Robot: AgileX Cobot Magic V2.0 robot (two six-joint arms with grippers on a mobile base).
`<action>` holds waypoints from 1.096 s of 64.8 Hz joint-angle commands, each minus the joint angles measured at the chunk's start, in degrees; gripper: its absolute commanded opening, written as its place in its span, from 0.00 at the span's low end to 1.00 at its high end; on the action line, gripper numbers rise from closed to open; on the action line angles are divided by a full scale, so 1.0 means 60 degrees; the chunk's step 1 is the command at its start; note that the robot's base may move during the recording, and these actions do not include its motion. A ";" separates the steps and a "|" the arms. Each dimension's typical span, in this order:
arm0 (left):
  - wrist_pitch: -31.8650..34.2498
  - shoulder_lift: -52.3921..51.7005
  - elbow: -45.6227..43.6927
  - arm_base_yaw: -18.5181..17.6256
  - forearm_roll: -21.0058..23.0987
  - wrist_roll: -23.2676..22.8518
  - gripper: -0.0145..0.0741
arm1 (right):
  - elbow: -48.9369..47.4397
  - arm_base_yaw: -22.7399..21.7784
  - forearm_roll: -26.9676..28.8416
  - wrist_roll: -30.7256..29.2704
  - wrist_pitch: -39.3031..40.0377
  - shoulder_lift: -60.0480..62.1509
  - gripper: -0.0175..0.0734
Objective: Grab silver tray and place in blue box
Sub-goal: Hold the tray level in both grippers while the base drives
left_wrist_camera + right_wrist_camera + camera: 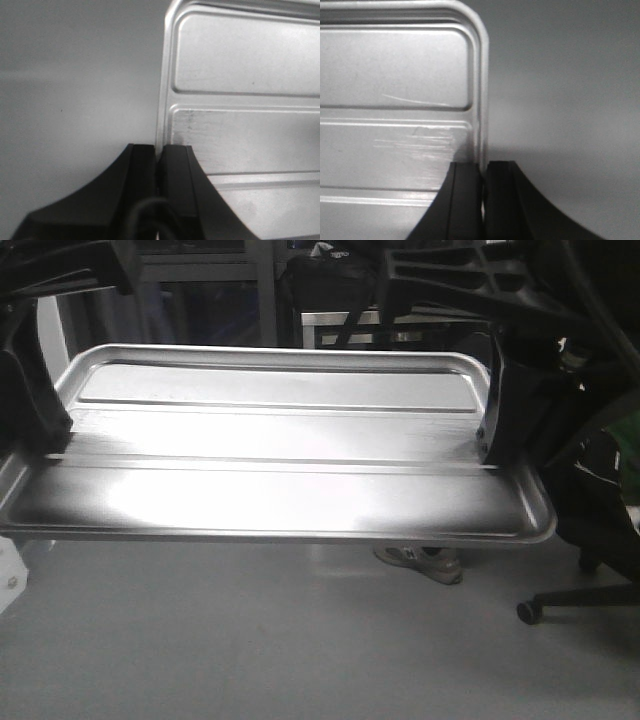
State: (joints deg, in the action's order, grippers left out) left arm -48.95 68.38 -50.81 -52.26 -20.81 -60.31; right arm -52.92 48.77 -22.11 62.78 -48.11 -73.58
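Centre of the front view: large shallow rectangular silver metal tray [290, 455] held level above the grey floor [250, 640]. The left hand [159, 159] and right hand [484, 172] each clench an opposite short rim, sharing the load for a balanced, flat carry

The left gripper [159, 152] and right gripper [484, 167] each pinch an opposite end rim of the silver tray [280, 490], jaws nearly closed.
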 commanded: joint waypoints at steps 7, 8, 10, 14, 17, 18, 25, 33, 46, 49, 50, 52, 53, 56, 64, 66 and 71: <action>0.0021 -0.0212 -0.0264 0.0008 -0.0390 -0.0102 0.05 | -0.0252 -0.0035 -0.0522 -0.0035 -0.0147 0.0261 0.25; 0.0021 -0.0212 -0.0264 0.0008 -0.0390 -0.0102 0.05 | -0.0252 -0.0035 -0.0522 -0.0035 -0.0147 0.0261 0.25; 0.0021 -0.0212 -0.0264 0.0008 -0.0390 -0.0102 0.05 | -0.0252 -0.0035 -0.0522 -0.0035 -0.0147 0.0261 0.25; 0.0021 -0.0212 -0.0264 0.0008 -0.0390 -0.0102 0.05 | -0.0252 -0.0035 -0.0522 -0.0035 -0.0147 0.0261 0.25; 0.0021 -0.0212 -0.0264 0.0008 -0.0390 -0.0102 0.05 | -0.0252 -0.0035 -0.0531 -0.0035 -0.0146 0.0261 0.25; 0.0021 -0.0212 -0.0264 0.0008 -0.0390 -0.0102 0.05 | -0.0252 -0.0035 -0.0531 -0.0035 -0.0146 0.0261 0.25; 0.0021 -0.0212 -0.0264 0.0008 -0.0390 -0.0102 0.05 | -0.0252 -0.0035 -0.0531 -0.0035 -0.0146 0.0261 0.25; 0.0021 -0.0212 -0.0264 0.0008 -0.0390 -0.0102 0.05 | -0.0252 -0.0035 -0.0540 -0.0035 -0.0136 0.0261 0.25; 0.0021 -0.0212 -0.0264 0.0008 -0.0390 -0.0102 0.05 | -0.0252 -0.0035 -0.0539 -0.0035 -0.0136 0.0261 0.25; 0.0021 -0.0212 -0.0264 0.0008 -0.0390 -0.0102 0.05 | -0.0252 -0.0035 -0.0539 -0.0035 -0.0146 0.0261 0.25; 0.0021 -0.0212 -0.0264 0.0008 -0.0390 -0.0102 0.05 | -0.0252 -0.0035 -0.0539 -0.0035 -0.0146 0.0261 0.25; 0.0021 -0.0212 -0.0264 0.0008 -0.0390 -0.0102 0.05 | -0.0252 -0.0035 -0.0539 -0.0035 -0.0137 0.0261 0.25; 0.0021 -0.0212 -0.0264 0.0008 -0.0390 -0.0102 0.05 | -0.0252 -0.0035 -0.0539 -0.0035 -0.0137 0.0261 0.25; 0.0021 -0.0212 -0.0264 0.0008 -0.0390 -0.0102 0.05 | -0.0252 -0.0035 -0.0539 -0.0035 -0.0137 0.0261 0.25; 0.0021 -0.0212 -0.0264 0.0008 -0.0390 -0.0102 0.05 | -0.0252 -0.0035 -0.0539 -0.0035 -0.0129 0.0261 0.25; 0.0021 -0.0212 -0.0264 0.0008 -0.0390 -0.0102 0.05 | -0.0252 -0.0035 -0.0539 -0.0035 -0.0129 0.0261 0.25; 0.0021 -0.0212 -0.0264 0.0008 -0.0390 -0.0102 0.05 | -0.0252 -0.0035 -0.0539 -0.0035 -0.0129 0.0261 0.25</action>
State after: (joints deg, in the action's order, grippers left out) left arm -48.53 68.59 -50.81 -52.26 -20.81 -60.31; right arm -52.92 48.77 -22.41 62.88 -48.42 -73.58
